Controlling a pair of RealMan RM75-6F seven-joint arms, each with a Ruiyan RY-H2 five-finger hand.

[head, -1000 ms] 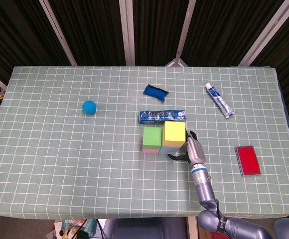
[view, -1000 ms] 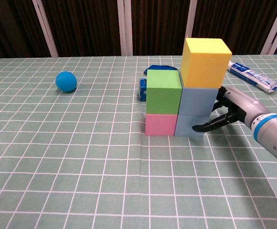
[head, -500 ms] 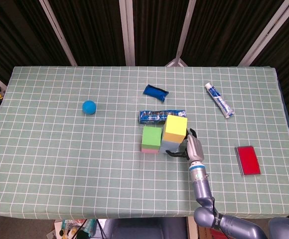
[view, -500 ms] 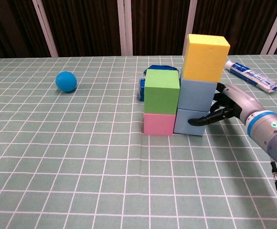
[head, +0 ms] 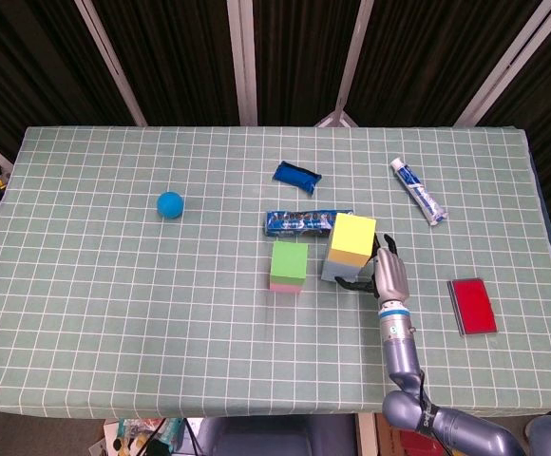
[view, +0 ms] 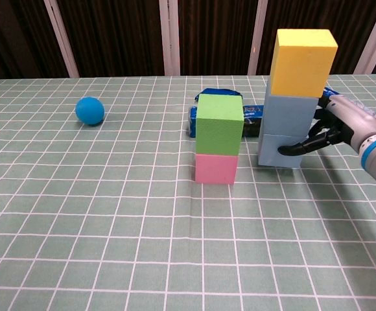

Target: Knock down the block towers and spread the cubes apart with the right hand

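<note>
Yellow cube (view: 303,62) is stacked atop two pale blue cubes (view: 286,131), forming the tall tower; it is held upright just above the worktop (head: 114,285), directly at the fingertips of the right hand (view: 334,129). The tower's lower part is gripped by that hand, with a dark finger (view: 298,148) laid across the front of the bottom blue cube. A second tower, green cube (view: 219,124) on pink cube (view: 215,168), is placed just beyond the first, on the far side from the hand, a clear gap between the two. The left hand is not seen in either view.

Risks noted: neither tower is yet toppled. A grip held low may merely slide the tall stack upright instead of tipping it. A fall away from the hand could be blocked by the green-pink tower, leaving cubes bunched. The blue packet (head: 304,221) behind the towers may be struck by falling cubes.
</note>
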